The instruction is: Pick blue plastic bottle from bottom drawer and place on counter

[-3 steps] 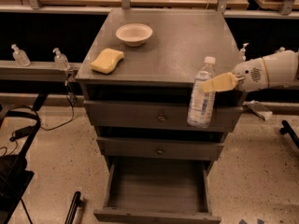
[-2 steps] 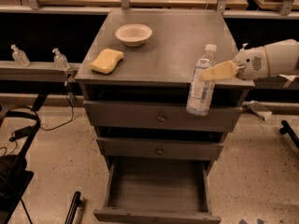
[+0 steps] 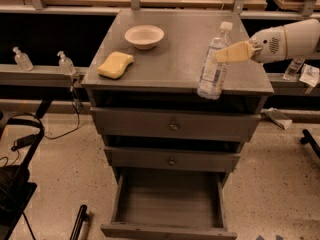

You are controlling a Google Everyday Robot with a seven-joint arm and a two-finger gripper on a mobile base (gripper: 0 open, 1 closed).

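Blue plastic bottle (image 3: pixel 210 79) is held nearly upright, clamped by the gripper (image 3: pixel 223 55), over the counter's (image 3: pixel 170 59) front right edge; the bottom drawer (image 3: pixel 167 230) is left open.

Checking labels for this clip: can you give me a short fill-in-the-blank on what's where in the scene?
1. The gripper, shut on the blue plastic bottle, reaches in from the picture's ____ side.
2. The bottom drawer stands wide ____.
3. On the counter, a bowl sits behind a sponge of ____ colour.
Missing words: right; open; yellow.
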